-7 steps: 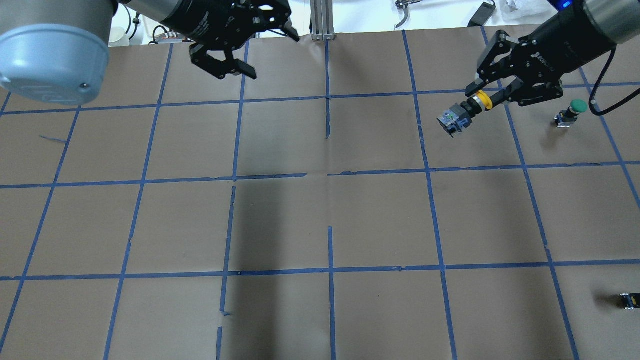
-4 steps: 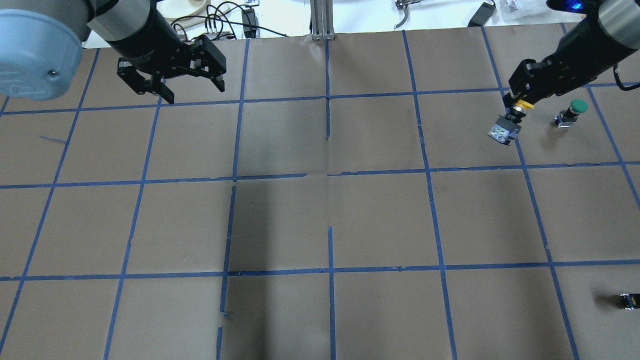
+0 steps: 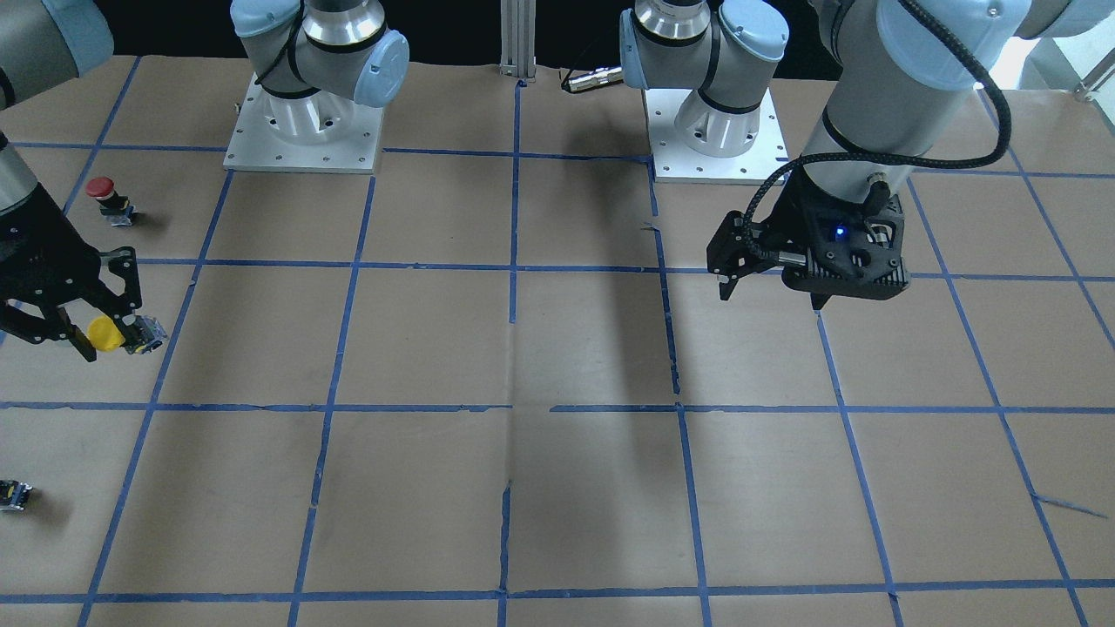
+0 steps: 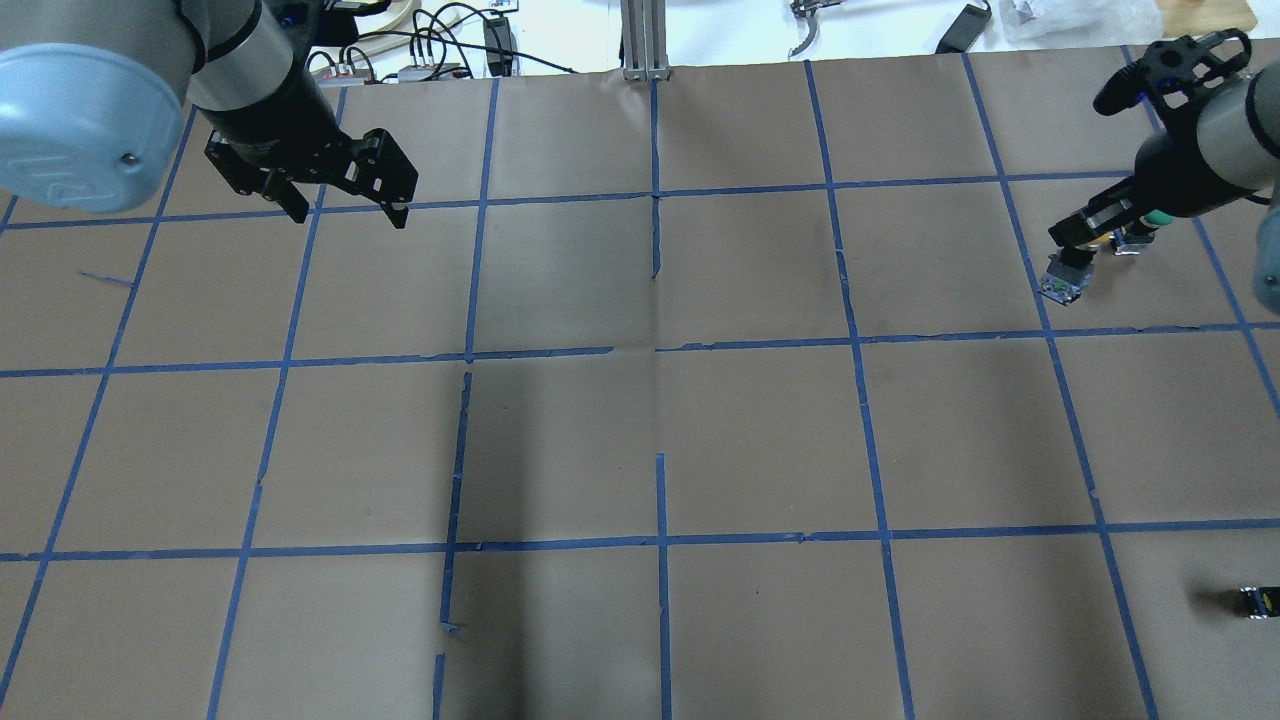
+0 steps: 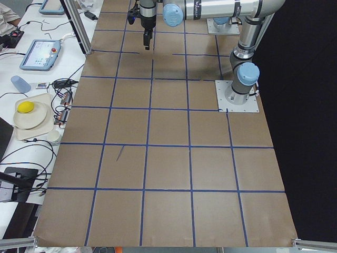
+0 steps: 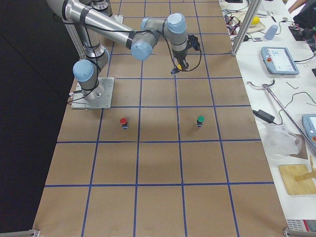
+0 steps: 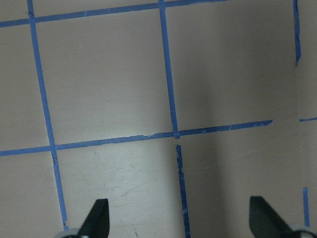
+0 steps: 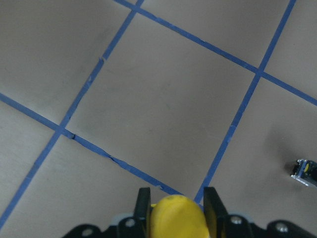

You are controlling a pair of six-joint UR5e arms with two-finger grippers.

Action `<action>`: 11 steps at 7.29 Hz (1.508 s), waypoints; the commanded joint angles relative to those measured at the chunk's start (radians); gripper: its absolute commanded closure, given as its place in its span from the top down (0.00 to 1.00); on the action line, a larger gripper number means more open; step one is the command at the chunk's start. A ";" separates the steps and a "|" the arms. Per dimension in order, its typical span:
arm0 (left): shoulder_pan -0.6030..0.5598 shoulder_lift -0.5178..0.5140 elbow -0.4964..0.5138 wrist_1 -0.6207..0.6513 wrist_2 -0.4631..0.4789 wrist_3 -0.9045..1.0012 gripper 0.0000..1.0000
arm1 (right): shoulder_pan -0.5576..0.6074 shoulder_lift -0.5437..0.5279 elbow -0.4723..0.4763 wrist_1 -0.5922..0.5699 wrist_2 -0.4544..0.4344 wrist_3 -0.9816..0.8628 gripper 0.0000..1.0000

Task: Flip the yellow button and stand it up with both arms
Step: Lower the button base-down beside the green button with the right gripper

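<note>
Right claw [image 8: 176, 206]: you see it pinching the round yellow-capped push-button [image 3: 106, 334] by its cap, above the brown paper surface [image 4: 760, 440].
Left claw [image 4: 350, 213]: spread wide, well apart from it.

I see a surface [image 4: 760, 440] covered in brown paper and marked into squares by a blue tape grid [image 4: 660, 540], torn or gapped in spots near the middle. Two bolted base plates [image 3: 261, 157] [image 3: 766, 157] sit at the robot's edge. On the robot's right side, a red button [image 3: 102, 188] stands cap up near the right base plate. A green button [image 6: 200, 120] stands cap up in the same row, one square between them.
</note>
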 commanded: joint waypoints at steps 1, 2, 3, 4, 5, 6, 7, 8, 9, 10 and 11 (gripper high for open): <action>-0.004 0.028 -0.011 -0.050 0.008 -0.003 1.00 | -0.101 -0.001 0.041 -0.025 0.047 -0.257 0.17; 0.007 0.044 -0.012 -0.081 0.010 -0.009 1.00 | -0.148 0.001 0.065 -0.029 0.060 -0.373 0.16; 0.021 0.057 -0.014 -0.087 0.011 -0.010 1.00 | -0.220 0.004 0.084 -0.028 0.092 -0.485 0.17; 0.027 0.080 -0.038 -0.103 0.000 -0.010 1.00 | -0.306 0.007 0.096 -0.019 0.136 -0.602 0.17; 0.030 0.093 -0.061 -0.088 0.000 -0.013 1.00 | -0.349 0.014 0.096 -0.021 0.164 -0.717 0.17; 0.033 0.094 -0.061 -0.089 0.002 -0.011 1.00 | -0.354 0.042 0.096 -0.021 0.166 -0.786 0.16; 0.036 0.094 -0.063 -0.089 0.003 -0.013 1.00 | -0.369 0.073 0.095 -0.023 0.216 -0.848 0.17; 0.036 0.094 -0.063 -0.089 0.006 -0.013 1.00 | -0.401 0.112 0.095 -0.026 0.225 -0.883 0.18; 0.036 0.094 -0.063 -0.089 0.009 -0.013 1.00 | -0.435 0.148 0.096 -0.022 0.238 -0.918 0.18; 0.036 0.094 -0.064 -0.089 0.010 -0.013 1.00 | -0.458 0.184 0.096 -0.014 0.297 -0.963 0.18; 0.036 0.094 -0.064 -0.091 0.010 -0.013 1.00 | -0.460 0.188 0.096 -0.009 0.297 -0.963 0.18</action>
